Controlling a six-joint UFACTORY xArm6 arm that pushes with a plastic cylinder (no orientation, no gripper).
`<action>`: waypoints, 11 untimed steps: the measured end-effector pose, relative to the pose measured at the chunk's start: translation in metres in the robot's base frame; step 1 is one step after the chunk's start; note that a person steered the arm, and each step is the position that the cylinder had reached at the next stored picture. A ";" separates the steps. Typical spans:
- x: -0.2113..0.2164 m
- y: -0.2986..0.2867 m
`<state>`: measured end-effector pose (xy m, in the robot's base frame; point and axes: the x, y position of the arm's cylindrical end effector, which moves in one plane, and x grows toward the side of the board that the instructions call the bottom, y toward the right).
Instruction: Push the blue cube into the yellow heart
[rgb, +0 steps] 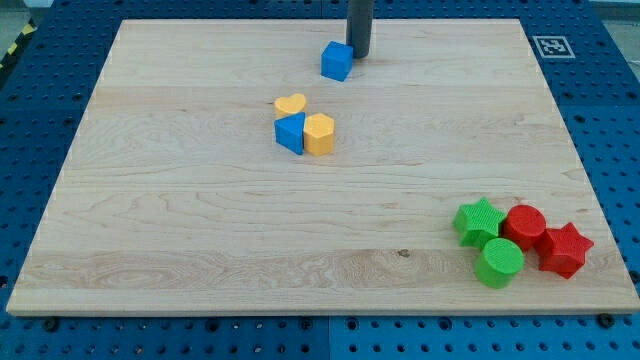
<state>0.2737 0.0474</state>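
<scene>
The blue cube (337, 61) sits near the view's top edge of the wooden board (200, 230), a little right of centre. My tip (359, 55) stands just at the cube's right side, at or very near contact; whether it actually touches cannot be told. The tool is a plain rod with no jaws to part or close, and it holds nothing. Its upper length is cut off by the view's top edge.

The yellow heart (291, 104) lies below and to the left of the cube, apart from it, with bare board between them. Directly beneath the heart, a second blue block (291, 132) and a yellow hexagonal block (319, 133) stand pressed together; the blue one touches or nearly touches the heart, and its shape is triangular.

Well apart, at the view's bottom right, a green star (478, 221), red cylinder (525, 226), red star (564, 250) and green cylinder (498, 262) are clustered together.
</scene>
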 end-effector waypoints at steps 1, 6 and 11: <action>0.016 -0.009; 0.027 -0.089; 0.036 0.062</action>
